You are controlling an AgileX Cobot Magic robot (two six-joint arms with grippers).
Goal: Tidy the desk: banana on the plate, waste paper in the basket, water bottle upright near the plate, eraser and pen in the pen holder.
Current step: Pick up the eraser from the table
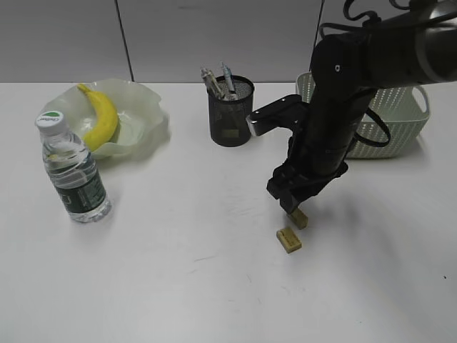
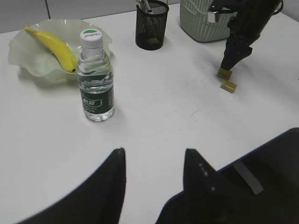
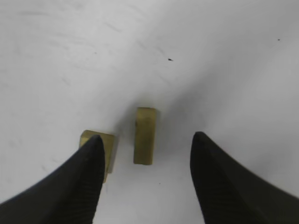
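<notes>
1. One banana [image 1: 103, 118] – lying in one plate [image 1: 153, 114].
2. One water bottle [image 1: 73, 171].
3. One pen holder [image 1: 230, 114] – with at least two pens [image 1: 218, 81] inside.
4. One basket [image 1: 400, 118].
5. Two small tan erasers [image 1: 289, 239].

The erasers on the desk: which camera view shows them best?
The right wrist view: both erasers show close up, one between the open right gripper, one partly behind its left finger. The exterior view and left wrist view show them small, near the arm.
</notes>
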